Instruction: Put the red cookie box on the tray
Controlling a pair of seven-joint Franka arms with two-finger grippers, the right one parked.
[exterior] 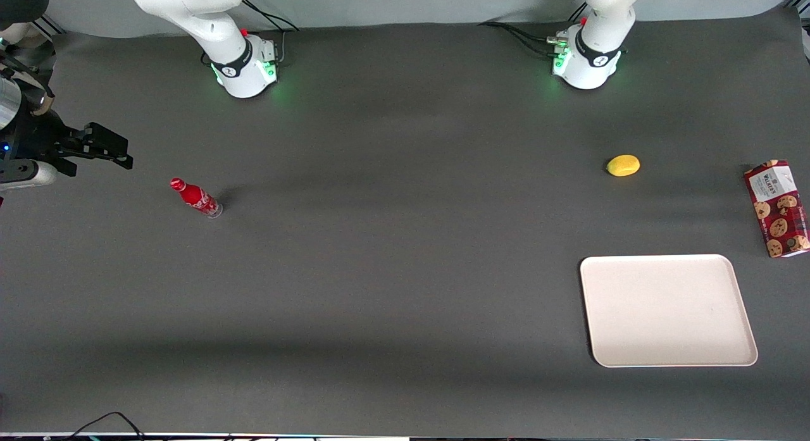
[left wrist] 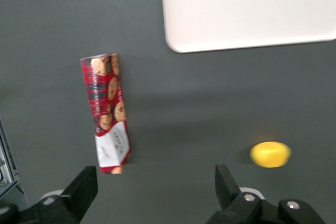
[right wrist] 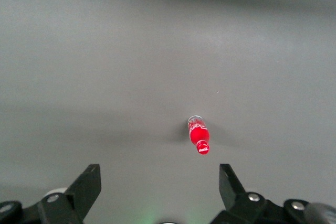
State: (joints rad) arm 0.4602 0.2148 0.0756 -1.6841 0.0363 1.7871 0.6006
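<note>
Cream-white flat rectangular tray (exterior: pixel 668 311) with rounded corners lies nearest the front camera, bare. Slim red tartan cookie box (left wrist: pixel 106 113) lies flat on the dark grey table (exterior: pixel 392 270), apart from the tray, beside its short edge toward the working arm's end. Left gripper (left wrist: pixel 155 190) hangs high above, fingers spread wide, holding nothing; the box sits off-centre under one finger (left wrist: pixel 84 184). Its long axis runs roughly crosswise to the finger gap. Small yellow lemon (left wrist: pixel 270 154) lies well apart; open table all round, though the box is close to the table edge.

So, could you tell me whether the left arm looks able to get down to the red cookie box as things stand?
Probably yes: the gripper is open above the table, and the red cookie box lies flat with nothing on or against it, apart from the tray and lemon.
</note>
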